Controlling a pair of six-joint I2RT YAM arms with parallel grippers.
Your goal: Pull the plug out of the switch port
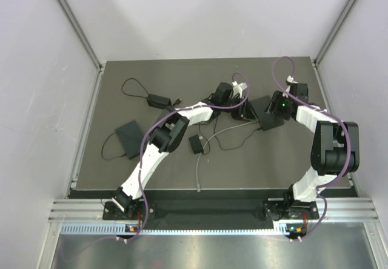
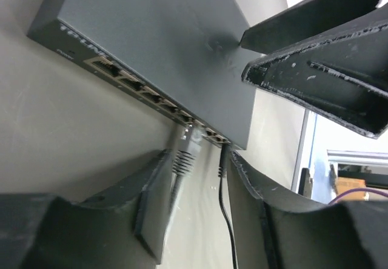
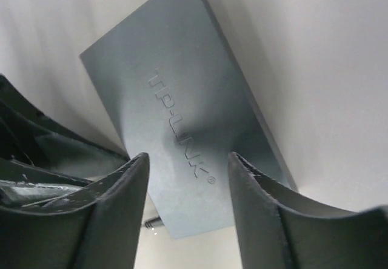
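Plug (image 2: 187, 148) sits in the switch (image 2: 151, 45) between the left claw's (image 2: 203, 160) parted fingers — ungripped; right claw (image 3: 188, 157) likewise released.

One switch (image 2: 151, 45) is seen, with one grey plug (image 2: 187, 151) and one black cord (image 2: 225, 208). Two small adapters (image 1: 156, 100) (image 1: 196, 143) and one flat box (image 1: 130, 137) are counted.

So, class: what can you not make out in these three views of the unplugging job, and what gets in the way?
Left wrist view: the cable below the grey plug blurs beside a left gripper finger; contact is unclear.
Right wrist view: the switch shows only its lid past the right gripper; its ports face away.
Top view: plug and ports are too small, partly covered by the left gripper.
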